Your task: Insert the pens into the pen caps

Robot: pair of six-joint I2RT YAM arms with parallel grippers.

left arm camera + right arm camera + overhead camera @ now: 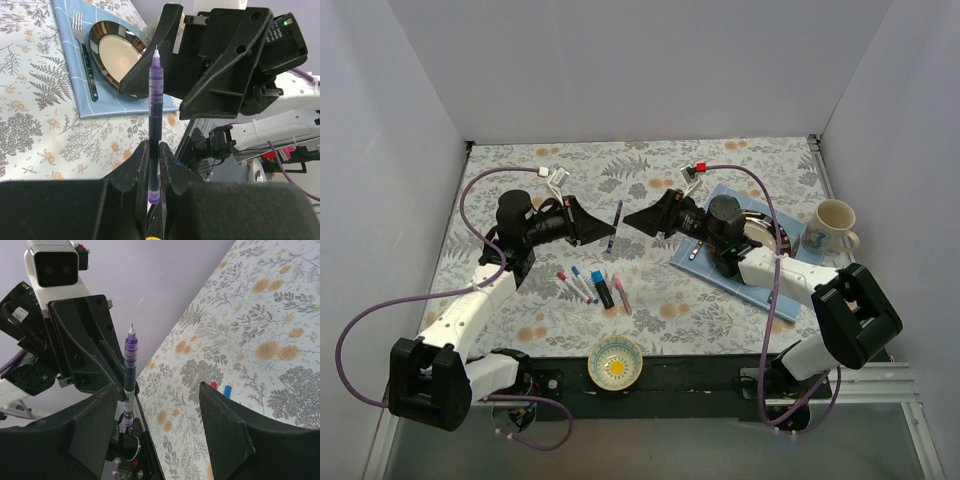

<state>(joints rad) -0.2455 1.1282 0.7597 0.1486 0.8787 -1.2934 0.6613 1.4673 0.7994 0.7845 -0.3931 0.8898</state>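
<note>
My left gripper (608, 236) (154, 147) is shut on the lower end of a purple pen (616, 222) (154, 95), holding it above the table with its bare tip pointing away. My right gripper (632, 222) (160, 386) is open and empty, facing the left one at close range. The pen (130, 371) stands beside its left finger (100, 415), inside the gap. Several pens lie on the table below: thin white ones with a red end (561, 273) and a blue end (576, 270), a black marker (604, 291) with a light-blue end, and a pink pen (622, 295). I cannot make out loose caps.
A blue placemat (715, 275) (65, 60) at the right carries a plate (117, 52) and a fork (85, 55), partly under the right arm. A mug (833, 226) stands at the far right. A small bowl (616, 360) with a yellow centre sits at the near edge.
</note>
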